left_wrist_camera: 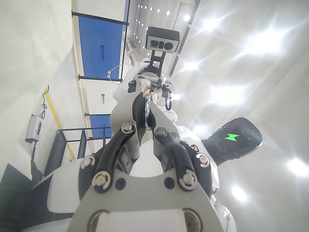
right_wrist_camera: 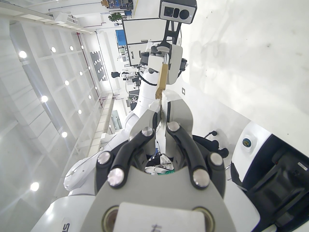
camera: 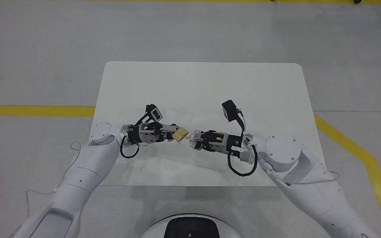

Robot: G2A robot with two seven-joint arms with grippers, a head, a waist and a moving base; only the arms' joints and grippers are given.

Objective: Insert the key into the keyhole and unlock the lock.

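Hovering over the white table (camera: 256,83) near its middle, the left tool (camera: 174,134) was clamped on the brass lock (camera: 179,136). The right tool (camera: 194,140) faced it, closed on the key (right_wrist_camera: 160,106). The key's tip met the lock's end, though I could not tell whether it had entered the keyhole.

A lab hall; yellow floor line (camera: 47,110), blue partition panels (left_wrist_camera: 101,49), equipment benches (right_wrist_camera: 118,1).
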